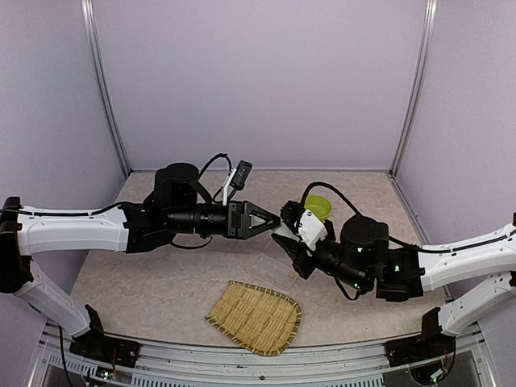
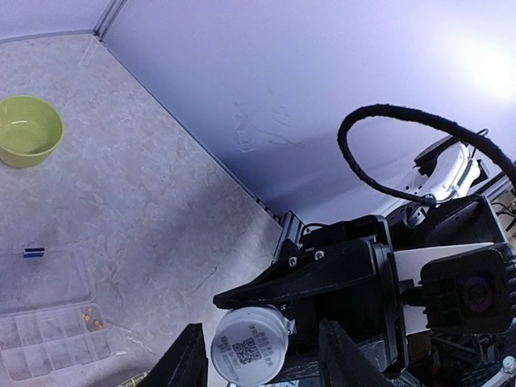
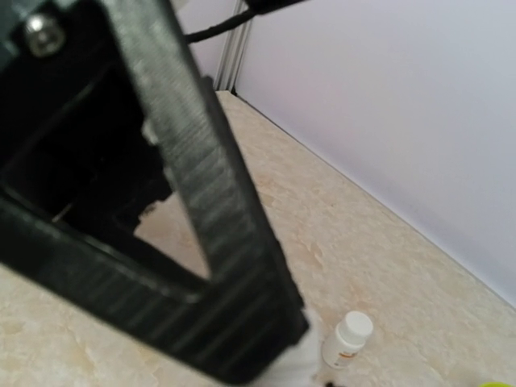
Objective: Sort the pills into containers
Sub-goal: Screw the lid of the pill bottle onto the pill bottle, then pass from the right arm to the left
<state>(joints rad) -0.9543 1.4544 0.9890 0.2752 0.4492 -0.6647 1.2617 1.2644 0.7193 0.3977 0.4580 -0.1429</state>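
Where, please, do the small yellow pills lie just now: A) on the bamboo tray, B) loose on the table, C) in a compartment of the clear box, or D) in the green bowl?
C: the left wrist view shows the yellow pills inside one compartment of the clear box, near its right edge.

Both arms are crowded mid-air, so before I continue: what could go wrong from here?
1. The left fingers flank the white pill bottle that the right fingers seem to hold; a slight misalignment could knock them together.
2. The bottle is in the air: a slip could drop it onto the clear organiser box and scatter its yellow pills.
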